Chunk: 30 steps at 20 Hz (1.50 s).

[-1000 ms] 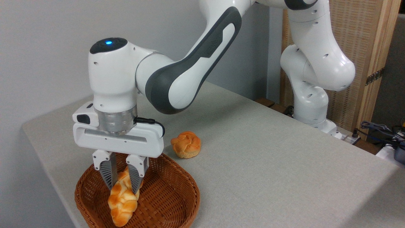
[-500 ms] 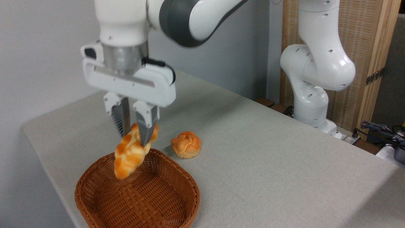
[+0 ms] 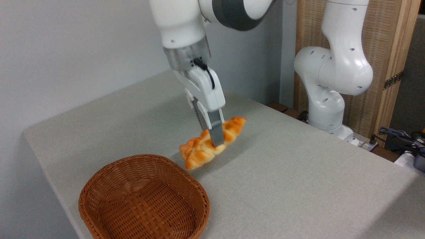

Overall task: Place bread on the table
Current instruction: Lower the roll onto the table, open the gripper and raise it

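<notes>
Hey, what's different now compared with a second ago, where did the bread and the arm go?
The pincer, shut on the bread, lifted the loaf out of the wicker basket and carried it right and away over the table, turning so the loaf hangs roughly level in the air. The loaf now hides the small round bun. The basket has not moved and now sits empty.

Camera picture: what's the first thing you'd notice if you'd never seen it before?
The big white arm reaching down from the top, its gripper pinching a golden braided bread in the air above the grey table. Next, the brown basket at the table's near left corner, with nothing in it.
</notes>
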### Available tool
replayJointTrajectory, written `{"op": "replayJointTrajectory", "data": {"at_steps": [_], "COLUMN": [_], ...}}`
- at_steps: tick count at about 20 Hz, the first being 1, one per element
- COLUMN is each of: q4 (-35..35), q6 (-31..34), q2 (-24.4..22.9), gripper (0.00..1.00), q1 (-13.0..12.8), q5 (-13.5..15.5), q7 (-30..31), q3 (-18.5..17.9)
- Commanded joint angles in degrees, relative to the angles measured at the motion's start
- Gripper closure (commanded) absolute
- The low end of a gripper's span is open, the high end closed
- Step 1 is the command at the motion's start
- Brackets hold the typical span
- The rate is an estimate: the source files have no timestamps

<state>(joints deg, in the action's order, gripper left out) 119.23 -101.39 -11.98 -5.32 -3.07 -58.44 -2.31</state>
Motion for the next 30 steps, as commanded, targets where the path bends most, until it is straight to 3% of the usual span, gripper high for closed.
{"op": "replayJointTrajectory", "data": {"at_steps": [1, 5, 9, 19, 23, 25, 28, 29, 30], "q4": [5.39, 7.77, 8.47, 7.42, -3.45, -8.46, -17.33, -20.32, -23.05], "q6": [-6.17, -7.68, -5.23, -4.25, 2.67, 5.14, 8.91, 10.41, 11.73], "q2": [-0.85, -0.85, -0.85, -1.38, -0.94, -0.06, 3.79, 5.37, 6.87], "gripper": [0.0, 0.0, 0.0, 0.0, 0.0, 0.0, 0.0, 0.0, 0.0], "q1": [-0.66, -0.75, -0.75, -0.75, -0.75, -0.31, -0.05, 0.91, 3.53], "q5": [-1.58, -1.67, -1.67, -1.5, 0.96, 4.29, 6.68, 6.68, 6.76], "q7": [-4.84, -5.02, -4.58, -3.79, 4.38, 5.52, 12.54, 13.87, 14.05], "q3": [-0.67, -0.59, -0.67, -1.38, -0.59, -0.41, 0.11, 1.34, 3.35]}}
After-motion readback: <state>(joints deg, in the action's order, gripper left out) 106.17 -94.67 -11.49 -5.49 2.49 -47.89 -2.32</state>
